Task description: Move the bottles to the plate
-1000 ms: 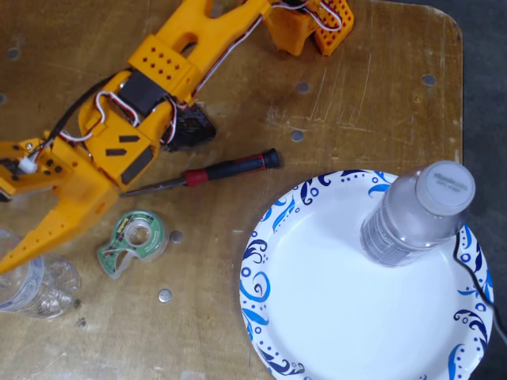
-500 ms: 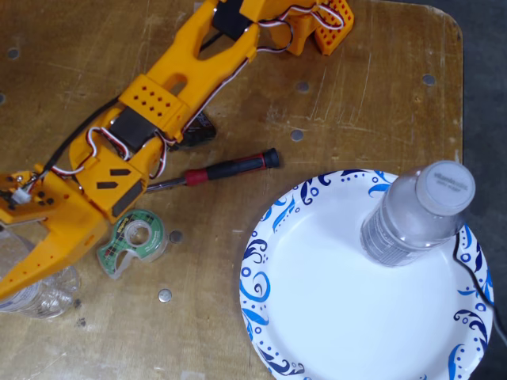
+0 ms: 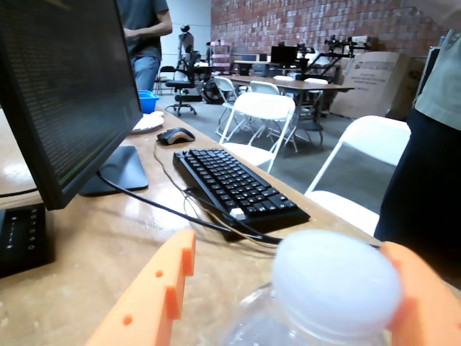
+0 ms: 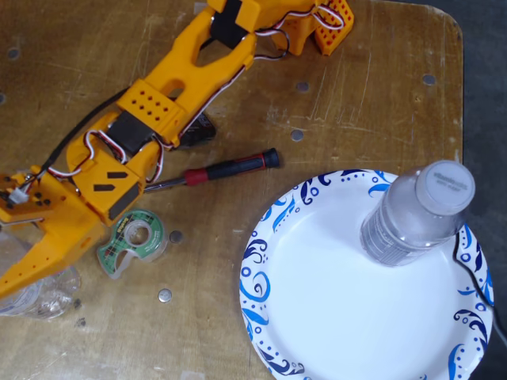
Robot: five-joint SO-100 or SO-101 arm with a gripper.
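One clear bottle (image 4: 416,214) with a white cap stands upright on the right part of the white plate (image 4: 317,317) with the blue swirl rim. A second clear bottle (image 4: 49,294) stands at the table's left edge, mostly covered by my orange gripper (image 4: 9,263). In the wrist view its white cap (image 3: 335,285) sits between my fingers. The right finger (image 3: 425,299) is against the cap, and the left finger (image 3: 155,295) stands a gap away. The gripper (image 3: 292,254) is open around the bottle's top.
A green tape dispenser (image 4: 133,241) and a red-handled screwdriver (image 4: 214,172) lie between the arm and the plate. The wrist view shows a monitor (image 3: 65,94), a keyboard (image 3: 238,187) and cables beyond the bottle, with a person (image 3: 428,158) at the right.
The arm has moved only a little, keeping the gripper at about the same height over the left bottle. The bottle on the plate has not moved.
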